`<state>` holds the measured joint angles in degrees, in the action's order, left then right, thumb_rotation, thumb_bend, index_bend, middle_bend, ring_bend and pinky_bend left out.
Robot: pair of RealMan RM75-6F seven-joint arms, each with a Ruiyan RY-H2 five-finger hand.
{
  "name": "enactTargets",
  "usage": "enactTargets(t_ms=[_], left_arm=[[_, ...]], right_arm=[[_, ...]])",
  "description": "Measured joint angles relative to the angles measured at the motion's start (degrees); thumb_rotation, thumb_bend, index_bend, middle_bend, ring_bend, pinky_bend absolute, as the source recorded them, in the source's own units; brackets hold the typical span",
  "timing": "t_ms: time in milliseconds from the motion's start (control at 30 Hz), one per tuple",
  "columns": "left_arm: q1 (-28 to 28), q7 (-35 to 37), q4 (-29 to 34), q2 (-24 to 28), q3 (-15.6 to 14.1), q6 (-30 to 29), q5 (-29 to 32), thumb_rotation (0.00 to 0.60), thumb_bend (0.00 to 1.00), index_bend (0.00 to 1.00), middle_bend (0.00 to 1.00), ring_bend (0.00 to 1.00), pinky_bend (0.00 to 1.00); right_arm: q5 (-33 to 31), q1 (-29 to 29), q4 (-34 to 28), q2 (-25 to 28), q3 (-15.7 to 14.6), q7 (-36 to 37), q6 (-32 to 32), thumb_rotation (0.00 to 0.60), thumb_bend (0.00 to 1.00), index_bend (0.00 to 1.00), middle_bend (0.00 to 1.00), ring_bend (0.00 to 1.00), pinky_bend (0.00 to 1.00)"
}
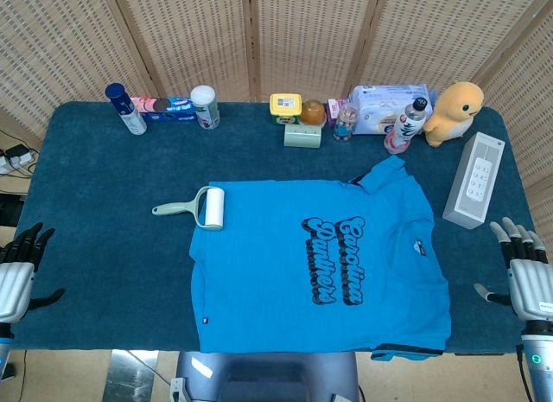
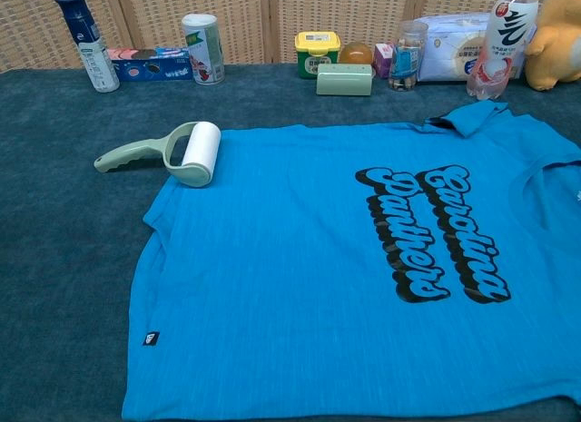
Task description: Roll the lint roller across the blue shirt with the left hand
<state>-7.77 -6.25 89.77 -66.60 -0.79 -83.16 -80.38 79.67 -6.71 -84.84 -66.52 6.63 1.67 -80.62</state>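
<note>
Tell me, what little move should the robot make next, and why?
Probably reach the left hand across to the pale green handle of the lint roller. That hand rests open at the table's left edge, holding nothing, and the roller lies untouched at the blue shirt's upper left corner, handle pointing toward that side. The right hand is idle too.

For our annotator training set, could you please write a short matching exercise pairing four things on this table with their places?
Things:
1. lint roller
2. yellow plush toy
3. white box
4. blue-capped bottle

Places:
A. back row, far left
B. right of the blue shirt, lying flat
C. back right corner
D. at the shirt's left edge, handle pointing left

Pairs: 1-D, 2-C, 3-B, 4-A
</note>
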Motion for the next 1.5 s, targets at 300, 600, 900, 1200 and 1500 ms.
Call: enactTargets(t_ms=[300,600,900,1200,1500], left_arm=[[-0.3,-0.3,0.0,0.0,0.8,1.5,0.5,0.6,0.01,0.0,0.0,0.0,0.11],[-7.7,4.3,0.8,1.6,3.5,15.0,2.5,0.6,0.01,0.0,0.0,0.0,0.11],[-22.1,9.1,-4.5,-0.4,8.1,34.0,4.5,0.6,0.01,0.0,0.0,0.0,0.05],[-30.5,18.7,-17.7,-8.5,9.5,43.4,2.8,0.6,0.01,0.0,0.0,0.0,0.05],[-36.7,25.2,-26.9,-15.1,9.1,50.5,1.2,0.6,0.01,0.0,0.06,0.0,0.05]], right_arm=[[0.1,0.1,0.0,0.1,-0.1,0.3,0.0,0.6,0.0,0.02,0.0,0.0,0.0],[-0.7,-0.5,0.1,-0.3,0.0,-0.6,1.5,0.6,0.0,0.03,0.0,0.0,0.0],[-3.5,-1.2,1.1,-1.0,0.3,-2.3,4.2,0.6,0.0,0.02,0.0,0.0,0.0],[-6.2,-1.7,2.5,-1.5,1.0,-2.7,6.0,0.6,0.0,0.02,0.0,0.0,0.0],[-8.0,-2.0,3.6,-1.6,1.9,-1.7,7.1,0.6,0.0,0.02,0.0,0.0,0.0]])
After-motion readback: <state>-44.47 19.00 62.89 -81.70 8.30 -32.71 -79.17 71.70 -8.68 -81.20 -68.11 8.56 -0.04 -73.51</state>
